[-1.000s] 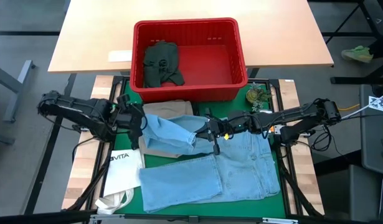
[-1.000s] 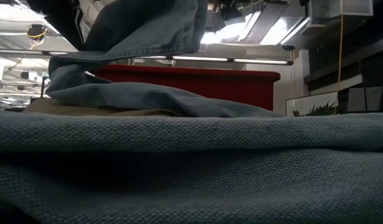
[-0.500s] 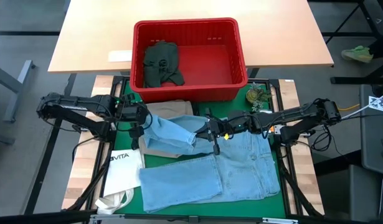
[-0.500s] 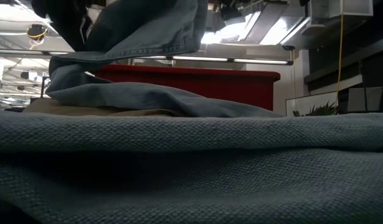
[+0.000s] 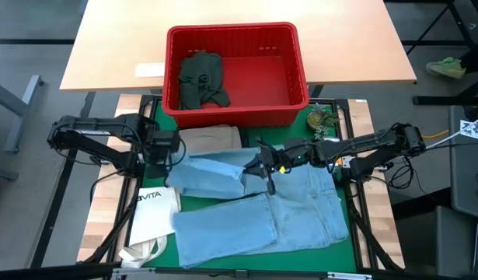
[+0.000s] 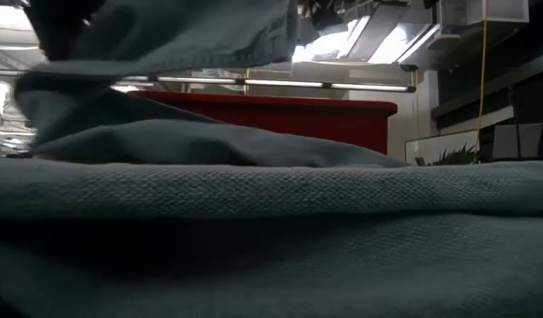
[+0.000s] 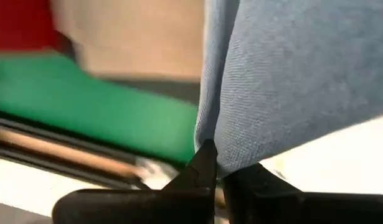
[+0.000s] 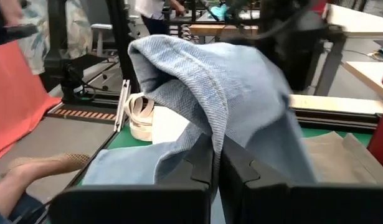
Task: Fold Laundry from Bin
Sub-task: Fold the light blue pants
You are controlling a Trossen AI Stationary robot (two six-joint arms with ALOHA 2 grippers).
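Observation:
Light blue jeans (image 5: 262,222) lie spread on the green mat, one leg (image 5: 215,167) raised and folded back toward the left. My left gripper (image 5: 166,152) is shut on that leg's left end, seen close in its wrist view (image 7: 217,163). My right gripper (image 5: 263,166) is shut on the same leg near the mat's middle (image 8: 217,146). Tan trousers (image 5: 211,138) lie flat under the leg. The red bin (image 5: 299,70) stands on the far table with a dark green piece (image 5: 201,80) lying on its floor. My left gripper pinches the leg's end (image 7: 223,140) between its two fingers, coming from above and pointing down. The denim rises out of the fingertips; one layer or several, I cannot tell. My right gripper pinches a fold of the leg (image 8: 207,127) between its two fingers, reaching almost level from the table's right. The denim drapes over and around the fingers, and the rest of the jeans lies on the mat.
A white VITA tote (image 5: 151,211) lies at the mat's near left corner. A small green plant-like object (image 5: 322,119) sits at the far right. The bin's front wall (image 6: 342,119) rises just behind the cloth. In the low view denim (image 6: 271,230) fills the foreground.
My left gripper has turned to point down over the leg's left end and taken hold of it. The leg's free end, already reaching out to the left before, is now spread flatter, covering more of the tan trousers. My right gripper has kept still.

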